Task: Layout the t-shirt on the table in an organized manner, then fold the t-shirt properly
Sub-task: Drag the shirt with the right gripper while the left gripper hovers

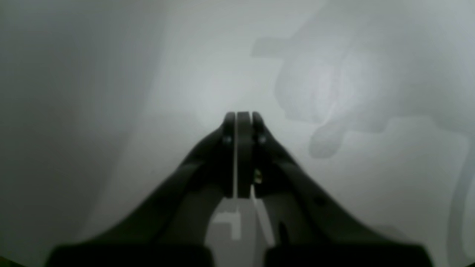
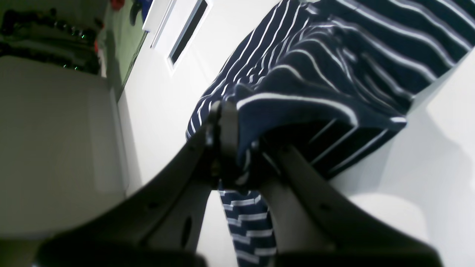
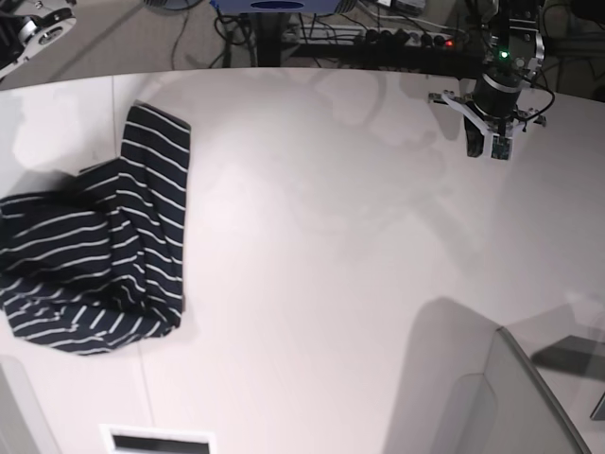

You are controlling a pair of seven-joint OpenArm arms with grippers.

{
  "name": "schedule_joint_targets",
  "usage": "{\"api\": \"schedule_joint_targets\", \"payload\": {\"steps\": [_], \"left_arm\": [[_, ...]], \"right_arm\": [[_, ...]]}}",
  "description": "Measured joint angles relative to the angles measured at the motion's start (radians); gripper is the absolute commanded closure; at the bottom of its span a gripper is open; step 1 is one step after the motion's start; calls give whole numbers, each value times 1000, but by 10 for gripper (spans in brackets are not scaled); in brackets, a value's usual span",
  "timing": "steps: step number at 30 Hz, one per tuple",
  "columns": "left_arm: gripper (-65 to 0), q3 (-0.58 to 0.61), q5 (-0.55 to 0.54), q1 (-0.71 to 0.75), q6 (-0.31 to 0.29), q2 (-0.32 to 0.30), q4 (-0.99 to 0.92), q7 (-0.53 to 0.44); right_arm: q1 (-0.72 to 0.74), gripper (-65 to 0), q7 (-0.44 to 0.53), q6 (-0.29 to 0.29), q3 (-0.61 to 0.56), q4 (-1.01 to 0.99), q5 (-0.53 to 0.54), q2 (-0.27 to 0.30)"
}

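The t-shirt (image 3: 95, 255), dark navy with thin white stripes, lies bunched and partly folded on the left side of the white table (image 3: 331, 236), running past the base view's left edge. In the right wrist view my right gripper (image 2: 241, 111) is shut on a fold of the t-shirt (image 2: 334, 48), lifting the cloth off the table (image 2: 426, 167). This gripper does not show in the base view. My left gripper (image 3: 496, 149) hangs at the far right of the table, shut and empty, well away from the shirt. Its jaws (image 1: 239, 116) are pressed together over bare table (image 1: 185, 55).
A pale box-like panel (image 3: 492, 397) rises at the table's near right corner. A white-framed dark slot (image 3: 156, 442) sits at the near edge below the shirt. Cables and a power strip (image 3: 397, 38) lie beyond the far edge.
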Motion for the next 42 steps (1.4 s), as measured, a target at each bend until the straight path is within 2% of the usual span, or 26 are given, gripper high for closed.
{"api": "schedule_joint_targets", "payload": {"steps": [2, 5, 8, 10, 11, 12, 14, 15, 16, 17, 19, 22, 24, 26, 28, 31, 39, 42], "left_arm": [[0, -4, 0, -3, 0, 0, -1, 0], [0, -8, 0, -5, 0, -3, -1, -1], [0, -7, 0, -2, 0, -3, -1, 0], [0, -8, 0, 0, 0, -3, -2, 0], [0, -8, 1, 0, 0, -4, -2, 0], [0, -8, 0, 0, 0, -5, -2, 0], [0, -8, 0, -4, 0, -5, -3, 3], [0, -8, 0, -5, 0, -5, -3, 3], [0, -8, 0, -6, 0, -5, -3, 4], [0, -8, 0, -6, 0, -5, -3, 3], [0, -9, 0, -7, 0, -5, -3, 6], [0, -9, 0, -11, 0, -3, -22, 2], [0, -9, 0, -13, 0, -3, -38, 3], [0, -9, 0, -9, 0, -3, -40, 3], [0, -9, 0, -11, 0, -3, -40, 3], [0, -9, 0, -14, 0, -3, -40, 2], [0, -9, 0, -14, 0, -5, -40, 3], [0, -9, 0, -14, 0, -3, -40, 3]], "right_arm": [[-8, -8, 61, 0, -4, -35, -3, 30], [-13, -8, 125, 3, -5, -142, -54, 92], [-13, -15, 227, 1, -5, -277, -112, 130], [5, -53, 315, 7, -7, -399, -163, 154], [19, -104, 343, -5, -8, -465, -200, 170], [35, -192, 358, -7, -19, -540, -227, 195], [67, -428, 357, -10, -72, -645, -273, 240], [78, -519, 357, -12, -88, -666, -271, 249], [82, -594, 358, -6, -98, -666, -272, 251], [82, -618, 359, -2, -98, -648, -265, 242], [40, -596, 340, -3, -80, -548, -216, 186], [-79, -528, 241, -8, -40, -369, -117, 34], [-121, -503, 236, -10, -33, -334, -85, -63], [-119, -498, 222, -11, -41, -342, -85, -118], [-99, -498, 259, -6, -54, -375, -74, -127], [-65, -500, 341, -6, -77, -476, -69, -99], [-10, -497, 408, 4, -94, -666, -55, -54], [5, -495, 477, 11, -92, -713, -45, -45]]}}
